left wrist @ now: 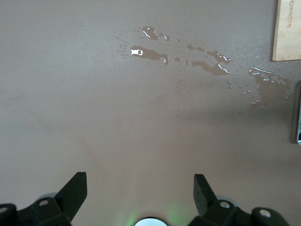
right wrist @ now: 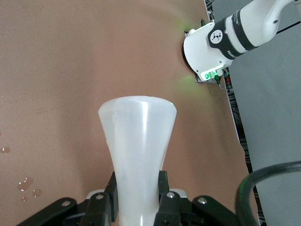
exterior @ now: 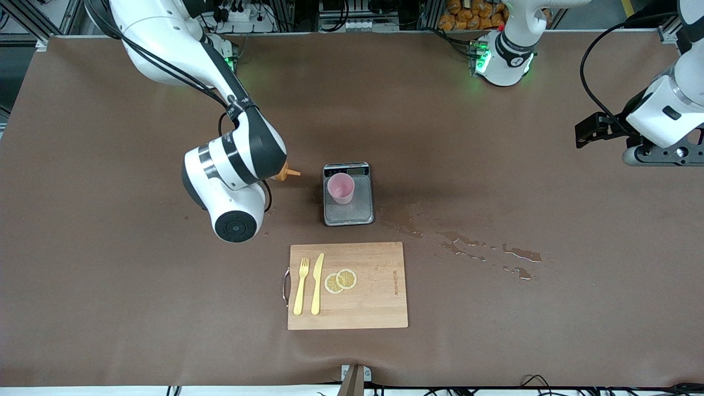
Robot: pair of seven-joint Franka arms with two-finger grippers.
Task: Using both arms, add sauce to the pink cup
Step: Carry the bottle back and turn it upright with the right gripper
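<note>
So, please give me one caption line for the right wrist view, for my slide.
Right gripper shut on the sauce bottle, held above the brown table; the left arm's base stands at the table's edge.

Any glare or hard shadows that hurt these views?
Front view: even light, soft shadow beside the grey scale, glints on the spilled liquid. Left wrist view: bright glare on the puddles, green glow by the left gripper. Right wrist view: the sauce bottle looks washed-out.

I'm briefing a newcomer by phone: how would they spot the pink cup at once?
Find the wooden cutting board with the yellow fork and knife; just farther from the front camera sits a grey scale. The pink cup stands upright on that scale, the only pink, round-rimmed thing on the table.
</note>
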